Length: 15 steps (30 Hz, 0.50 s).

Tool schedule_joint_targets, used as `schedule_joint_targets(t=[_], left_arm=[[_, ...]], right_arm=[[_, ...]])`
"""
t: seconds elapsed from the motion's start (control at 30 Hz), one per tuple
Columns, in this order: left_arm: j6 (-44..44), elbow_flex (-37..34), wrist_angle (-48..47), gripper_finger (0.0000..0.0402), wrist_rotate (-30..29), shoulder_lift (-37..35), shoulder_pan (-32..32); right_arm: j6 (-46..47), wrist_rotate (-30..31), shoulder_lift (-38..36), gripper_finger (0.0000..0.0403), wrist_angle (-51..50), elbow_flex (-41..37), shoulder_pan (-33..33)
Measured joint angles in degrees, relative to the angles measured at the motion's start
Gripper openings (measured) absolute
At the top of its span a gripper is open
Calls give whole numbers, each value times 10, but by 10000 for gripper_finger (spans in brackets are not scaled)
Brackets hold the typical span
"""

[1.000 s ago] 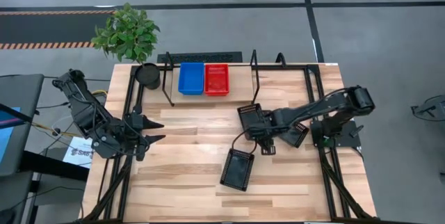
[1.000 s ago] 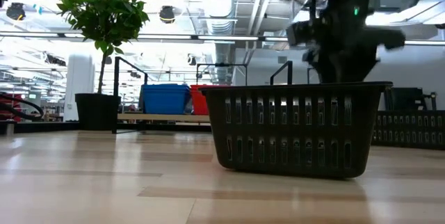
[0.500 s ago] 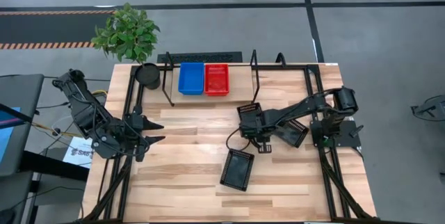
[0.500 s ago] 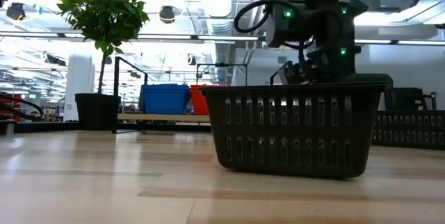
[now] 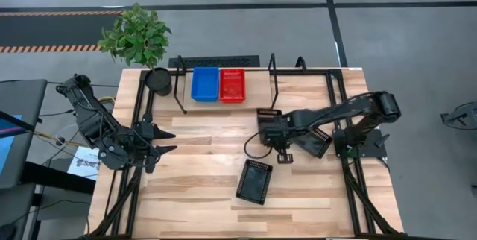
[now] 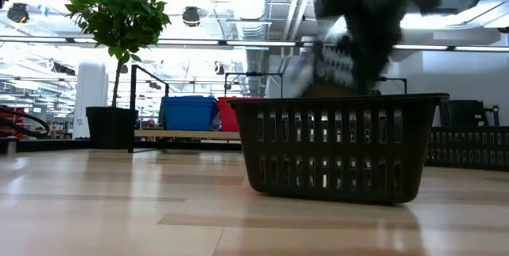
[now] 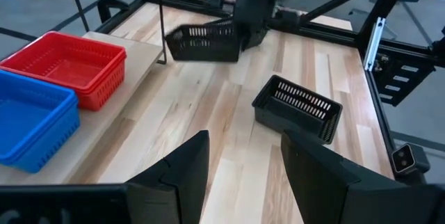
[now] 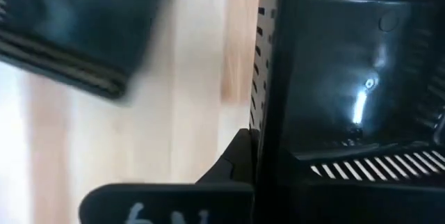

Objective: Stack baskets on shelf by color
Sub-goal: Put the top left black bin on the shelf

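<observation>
My right claw (image 5: pixel 267 120) is clenched on the wall of a black basket (image 5: pixel 269 115), held off the bench near the shelf's (image 5: pixel 257 83) right end. Second black basket (image 5: pixel 254 181) lies mid-bench, third (image 5: pixel 318 142) toward the right edge. Blue basket (image 5: pixel 205 83) and red basket (image 5: pixel 232 85) touch on the shelf. Left claw (image 5: pixel 170 140) released, waiting at the left edge.
</observation>
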Motion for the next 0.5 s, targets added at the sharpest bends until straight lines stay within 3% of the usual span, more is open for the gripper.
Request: schedule_joint_targets(t=[0.13,0.37,0.5], left_arm=[[0,0,0,167,0,0,0],[6,0,0,167,-2,0,0],[9,0,0,167,-4,0,0]], right_arm=[[-32,18,-43,5,42,61,11],[-121,196,-56,5,86,139,-25],[-155,199,-19,3,102,162,-87]])
